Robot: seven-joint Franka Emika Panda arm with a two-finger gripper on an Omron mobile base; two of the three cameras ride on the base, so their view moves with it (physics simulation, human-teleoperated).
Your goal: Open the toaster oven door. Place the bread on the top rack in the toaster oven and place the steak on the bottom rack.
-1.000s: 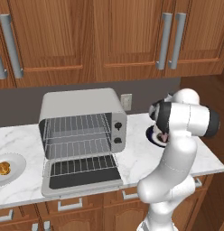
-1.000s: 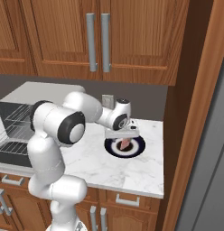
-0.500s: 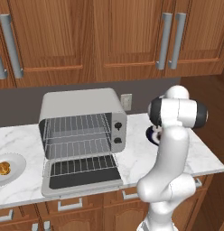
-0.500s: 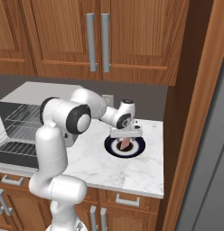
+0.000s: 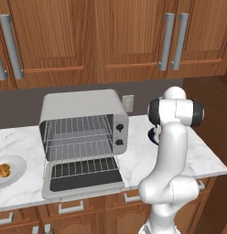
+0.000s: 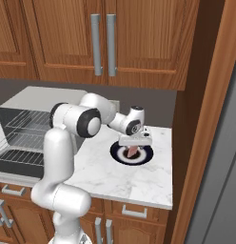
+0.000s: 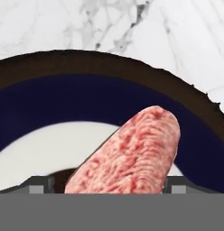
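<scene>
Door (image 5: 83, 177) is already down flat on the oven (image 5: 81, 130), so we count step one as done. Both racks look bare: top rack (image 5: 78, 129) and bottom rack (image 5: 81, 150) carry nothing we can see. Bread (image 5: 2, 171) sits on a light plate (image 5: 17, 167) at the far left of the surface (image 5: 207, 157), well apart from the arm, so that placement is not yet begun. Steak (image 6: 132, 150) lies on a dark-rimmed plate (image 6: 144, 158) at the right end of the surface, right of the oven. End effector (image 6: 134, 143) is low over that plate, directly at the steak. In the hand view the steak (image 7: 132, 155) fills the space between the two fingertips (image 7: 39, 184), one tip either side of it, jaws wide; we can't tell whether the pads touch the meat, so we won't call it a grip. Our read: we're at the pick of the steak, jaws straddling it, about a third of the way through at best. Left to do: close and lift the steak, carry it to the bottom rack, then fetch the bread from the far left and set it on the top rack.
</scene>
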